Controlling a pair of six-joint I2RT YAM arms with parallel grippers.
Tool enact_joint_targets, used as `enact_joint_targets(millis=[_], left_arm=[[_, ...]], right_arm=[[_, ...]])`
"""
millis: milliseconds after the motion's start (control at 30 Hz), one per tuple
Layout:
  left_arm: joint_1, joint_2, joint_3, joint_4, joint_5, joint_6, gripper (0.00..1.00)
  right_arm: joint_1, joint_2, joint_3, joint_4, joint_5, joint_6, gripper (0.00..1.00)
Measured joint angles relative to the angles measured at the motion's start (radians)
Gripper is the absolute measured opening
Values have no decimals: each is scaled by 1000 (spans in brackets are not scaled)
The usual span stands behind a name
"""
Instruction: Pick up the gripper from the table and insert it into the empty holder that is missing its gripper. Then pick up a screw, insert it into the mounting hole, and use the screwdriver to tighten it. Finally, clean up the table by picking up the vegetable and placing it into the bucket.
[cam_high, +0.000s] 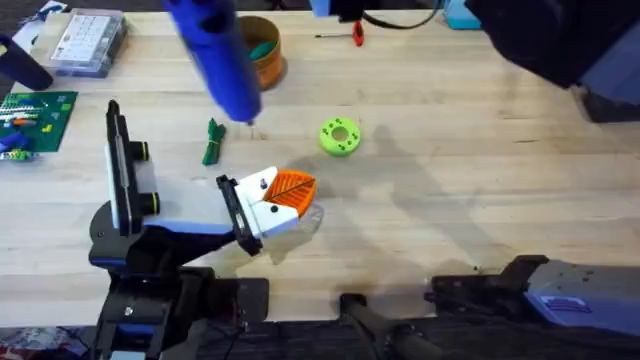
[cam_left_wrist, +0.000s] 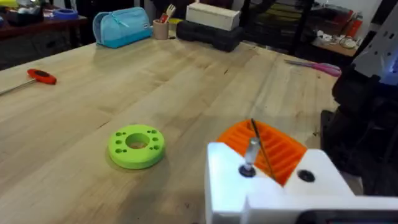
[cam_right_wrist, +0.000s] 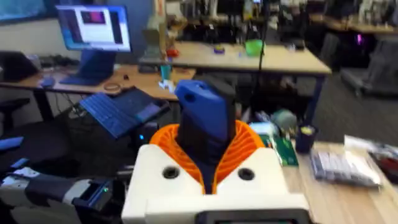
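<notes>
The right gripper (cam_right_wrist: 208, 155), raised over the desk (cam_high: 450, 150), has its fingers clenched on the screwdriver (cam_high: 215, 55); the left gripper (cam_left_wrist: 264, 155) is shut and empty.

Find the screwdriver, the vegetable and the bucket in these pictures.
screwdriver (cam_high: 215, 55): overhead view, middle of its blue body.
vegetable (cam_high: 212, 143): overhead view, middle of the green bundle.
bucket (cam_high: 270, 62): overhead view, its orange side wall.

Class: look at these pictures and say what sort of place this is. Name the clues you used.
Probably a robotics lab or workshop: a circuit board and a clear parts box lie on the wooden table, with desks holding a monitor and a laptop behind.
</notes>
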Motion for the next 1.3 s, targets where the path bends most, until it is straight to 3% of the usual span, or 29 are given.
enact_joint_targets(millis=[267,533,900,1033,1300], left_arm=[[0,0,0,0,1,0,20],[0,0,0,0,2,0,20],[0,0,0,0,2,0,20],[0,0,0,0,2,0,20],[0,0,0,0,-2,0,20]], right_arm=[[-127,0,3,-364,44,-229,48],[-224,38,4,-534,316,-549,48],[-241,345,4,-441,824,-1082,47],[-270,472,4,-323,909,-1223,48],[-346,692,5,-175,972,-1433,48]])
